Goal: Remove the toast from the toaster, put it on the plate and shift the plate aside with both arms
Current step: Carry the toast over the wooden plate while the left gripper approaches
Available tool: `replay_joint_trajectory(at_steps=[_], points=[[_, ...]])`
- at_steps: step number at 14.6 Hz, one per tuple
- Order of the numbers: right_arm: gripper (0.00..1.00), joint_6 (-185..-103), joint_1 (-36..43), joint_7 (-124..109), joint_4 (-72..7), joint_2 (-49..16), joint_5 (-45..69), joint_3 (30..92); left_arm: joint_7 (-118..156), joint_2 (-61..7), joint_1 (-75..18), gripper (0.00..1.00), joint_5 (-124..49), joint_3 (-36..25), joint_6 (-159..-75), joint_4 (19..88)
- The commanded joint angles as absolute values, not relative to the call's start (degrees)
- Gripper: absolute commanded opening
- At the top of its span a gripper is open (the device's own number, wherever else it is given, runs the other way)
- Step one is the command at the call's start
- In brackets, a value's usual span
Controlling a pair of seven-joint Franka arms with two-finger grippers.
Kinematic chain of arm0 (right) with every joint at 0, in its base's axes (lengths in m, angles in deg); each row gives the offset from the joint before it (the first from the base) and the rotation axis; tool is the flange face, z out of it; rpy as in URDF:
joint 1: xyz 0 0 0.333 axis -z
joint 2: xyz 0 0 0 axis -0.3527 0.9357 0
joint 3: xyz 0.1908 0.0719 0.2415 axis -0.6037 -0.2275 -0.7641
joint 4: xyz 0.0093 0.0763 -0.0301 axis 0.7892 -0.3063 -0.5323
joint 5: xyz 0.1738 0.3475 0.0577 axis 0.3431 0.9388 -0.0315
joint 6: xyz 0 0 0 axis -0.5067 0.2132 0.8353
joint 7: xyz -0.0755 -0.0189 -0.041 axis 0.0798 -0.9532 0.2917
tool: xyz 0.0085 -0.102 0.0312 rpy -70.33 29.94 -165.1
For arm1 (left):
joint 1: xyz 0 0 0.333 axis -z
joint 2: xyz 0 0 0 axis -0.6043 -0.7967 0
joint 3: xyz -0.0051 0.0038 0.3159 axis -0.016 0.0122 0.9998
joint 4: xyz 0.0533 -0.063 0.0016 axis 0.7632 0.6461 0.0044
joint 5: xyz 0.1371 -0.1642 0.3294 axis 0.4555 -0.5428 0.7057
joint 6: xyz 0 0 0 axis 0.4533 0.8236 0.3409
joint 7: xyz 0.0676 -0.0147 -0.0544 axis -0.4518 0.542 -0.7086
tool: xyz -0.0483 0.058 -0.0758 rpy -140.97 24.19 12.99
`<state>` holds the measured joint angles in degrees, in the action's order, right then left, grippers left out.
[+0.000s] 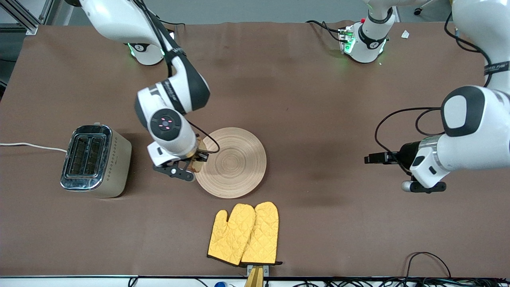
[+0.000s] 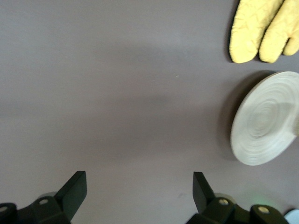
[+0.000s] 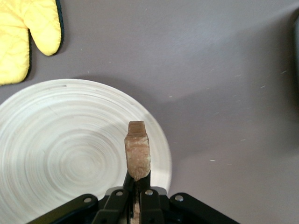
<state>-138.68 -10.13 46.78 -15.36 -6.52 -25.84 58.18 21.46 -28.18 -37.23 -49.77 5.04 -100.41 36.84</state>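
Note:
The round pale wooden plate (image 1: 233,162) lies mid-table; it also shows in the right wrist view (image 3: 70,149) and the left wrist view (image 2: 264,119). My right gripper (image 1: 196,158) is shut on the toast (image 3: 138,151), a tan-brown slice held on edge over the plate's rim at the toaster end. In the front view the toast (image 1: 198,153) is mostly hidden under the wrist. My left gripper (image 2: 140,186) is open and empty, held over bare table toward the left arm's end; in the front view the left gripper (image 1: 374,158) points toward the plate.
A silver two-slot toaster (image 1: 95,160) stands toward the right arm's end, its white cord running off the table. Two yellow quilted oven mitts (image 1: 245,233) lie nearer to the front camera than the plate. A brown cloth (image 1: 318,99) covers the table.

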Motion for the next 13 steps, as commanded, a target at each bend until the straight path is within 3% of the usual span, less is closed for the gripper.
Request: replay_joint_trajectory(at_steps=[1,3,4,5,6,11,13], points=[[0.13,-142.1,-12.3,54.1,-14.5,-4.1,-26.8,58.8,22.4,-31.1,-37.4,1.00,-55.1,4.9,-101.1,35.5],[0.26,-146.6,-13.5,59.2,-14.4,-2.7,-26.7,58.8,22.4,-32.5,-37.1,1.00,-57.1,4.9,-101.3,35.5],[0.43,-148.6,-14.2,61.0,-14.4,-2.1,-26.7,58.7,22.4,-33.3,-37.0,1.00,-58.3,4.9,-101.3,35.5],[0.67,-150.4,-14.8,62.2,-14.4,-2.0,-26.6,58.7,22.4,-33.9,-37.1,1.00,-59.5,4.8,-101.4,35.5],[1.00,-151.7,-15.0,63.5,-14.3,-2.0,-26.5,58.7,22.4,-34.6,-37.0,1.00,-61.2,4.8,-101.6,35.5],[1.00,-151.6,-14.9,63.4,-11.4,-3.1,-26.1,58.9,22.8,-38.2,-36.2,1.00,-71.3,4.4,-101.6,35.6],[1.00,-151.3,-11.4,60.6,-11.5,-7.0,-26.3,59.2,25.0,-39.5,-35.1,1.00,-73.1,4.3,-101.6,36.0]])
